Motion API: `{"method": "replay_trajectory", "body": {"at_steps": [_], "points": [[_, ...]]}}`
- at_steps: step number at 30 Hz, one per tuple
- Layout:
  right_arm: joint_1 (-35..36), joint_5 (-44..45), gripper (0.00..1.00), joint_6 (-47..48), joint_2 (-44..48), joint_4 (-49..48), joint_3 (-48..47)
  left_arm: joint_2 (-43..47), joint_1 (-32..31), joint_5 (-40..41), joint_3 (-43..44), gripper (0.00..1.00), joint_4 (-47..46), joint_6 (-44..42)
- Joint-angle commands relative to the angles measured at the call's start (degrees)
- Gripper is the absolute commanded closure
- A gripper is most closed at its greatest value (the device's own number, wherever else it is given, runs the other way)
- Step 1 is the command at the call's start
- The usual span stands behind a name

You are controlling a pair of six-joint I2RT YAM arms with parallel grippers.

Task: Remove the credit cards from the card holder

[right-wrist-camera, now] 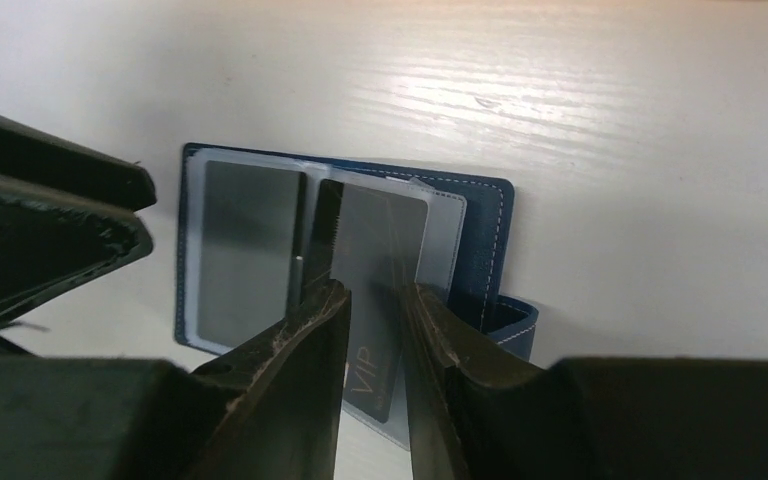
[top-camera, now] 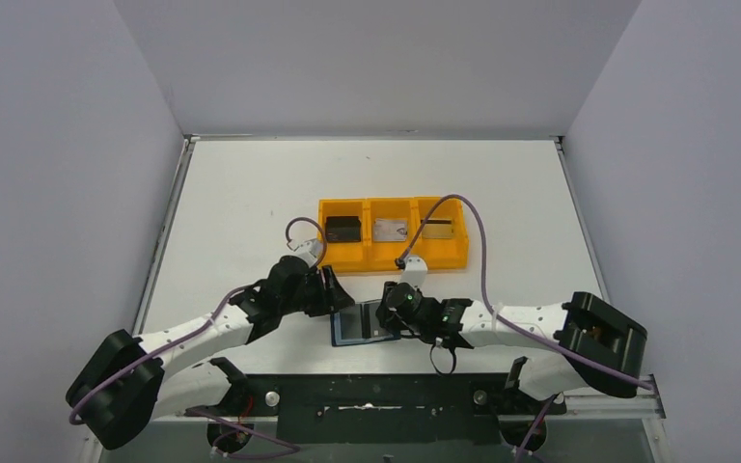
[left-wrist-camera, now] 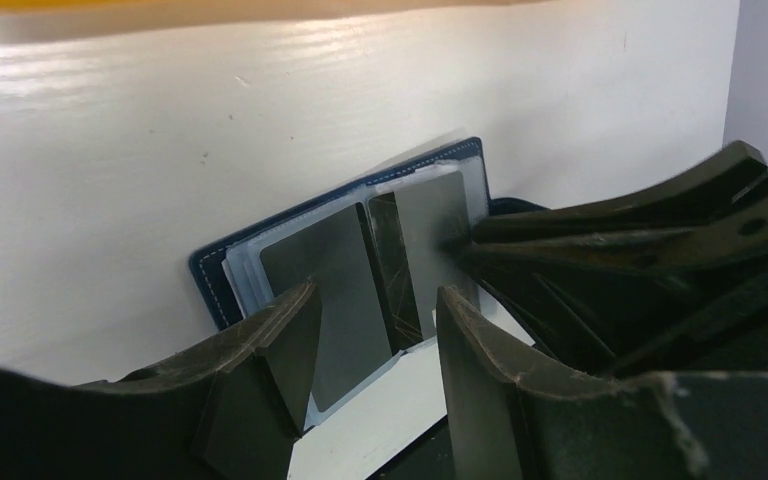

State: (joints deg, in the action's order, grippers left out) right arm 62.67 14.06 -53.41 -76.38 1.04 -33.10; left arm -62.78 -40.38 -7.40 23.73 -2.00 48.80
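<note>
The card holder point(top-camera: 357, 325) lies open on the table near the arm bases, navy outside point(left-wrist-camera: 210, 275) point(right-wrist-camera: 485, 230) with clear sleeves inside. Two grey credit cards sit in its sleeves: a plain one point(left-wrist-camera: 335, 280) point(right-wrist-camera: 245, 250) and one printed VIP point(left-wrist-camera: 430, 230) point(right-wrist-camera: 380, 250). My left gripper point(top-camera: 333, 297) point(left-wrist-camera: 375, 320) is open over the holder's far left corner, its left finger over the plain card's corner. My right gripper point(top-camera: 389, 311) point(right-wrist-camera: 375, 295) stands over the VIP card with its jaws a narrow gap apart. Its fingertips point(left-wrist-camera: 465, 245) touch that card's sleeve.
An orange three-compartment tray point(top-camera: 393, 258) stands just behind the holder. It holds a black block point(top-camera: 344, 229), a greyish flat piece point(top-camera: 391, 230) and a tan flat piece point(top-camera: 437, 230). The holder's closing tab point(right-wrist-camera: 510, 325) sticks out beside my right finger. Grey walls enclose the white table.
</note>
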Motion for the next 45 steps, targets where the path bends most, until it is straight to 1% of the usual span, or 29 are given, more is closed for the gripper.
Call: {"method": "replay_trajectory", "body": {"at_steps": [1, 5, 7, 14, 18, 23, 26, 29, 35, 45], "points": [[-0.5, 2.3, 0.74, -3.2, -4.8, 0.8, 0.7, -3.6, -0.4, -6.6, 2.9, 0.54, -6.7, -2.0], [-0.4, 5.5, 0.77, -7.0, -7.8, 5.3, 0.8, -6.9, -1.7, -8.8, 4.6, 0.54, -7.7, -3.2], [-0.3, 6.6, 0.77, -8.5, -8.1, 5.9, 1.6, -8.1, -2.3, -9.2, 5.4, 0.54, -7.8, -3.8], [-0.5, 5.1, 0.77, -11.6, -7.8, -0.8, 7.3, -12.2, -3.6, -9.7, 8.0, 0.54, -7.4, -4.4], [-0.9, 4.0, 0.77, -12.9, -8.4, -4.0, 9.3, -17.1, -4.0, -9.5, 9.8, 0.56, -3.6, -5.0], [-1.5, 3.7, 0.77, -13.8, -8.8, -4.9, 10.6, -20.7, -5.6, -1.9, 10.0, 0.63, 3.0, -5.2], [-2.0, 3.1, 0.77, -14.0, -8.4, -6.5, 11.7, -20.6, -5.8, 0.7, 9.2, 0.66, 5.6, -5.2], [-2.6, 2.0, 0.77, -13.7, -8.3, -7.8, 12.3, -19.2, -5.8, 2.8, 8.5, 0.66, 7.6, -4.9], [-3.3, 0.6, 0.77, -13.6, -8.8, -9.8, 12.9, -18.4, -5.8, 0.0, 6.5, 0.64, 2.0, -2.8], [-3.8, -0.7, 0.78, -14.6, -9.2, -11.6, 14.0, -18.7, -5.8, -1.4, -0.2, 0.65, -10.2, 6.8]]}}
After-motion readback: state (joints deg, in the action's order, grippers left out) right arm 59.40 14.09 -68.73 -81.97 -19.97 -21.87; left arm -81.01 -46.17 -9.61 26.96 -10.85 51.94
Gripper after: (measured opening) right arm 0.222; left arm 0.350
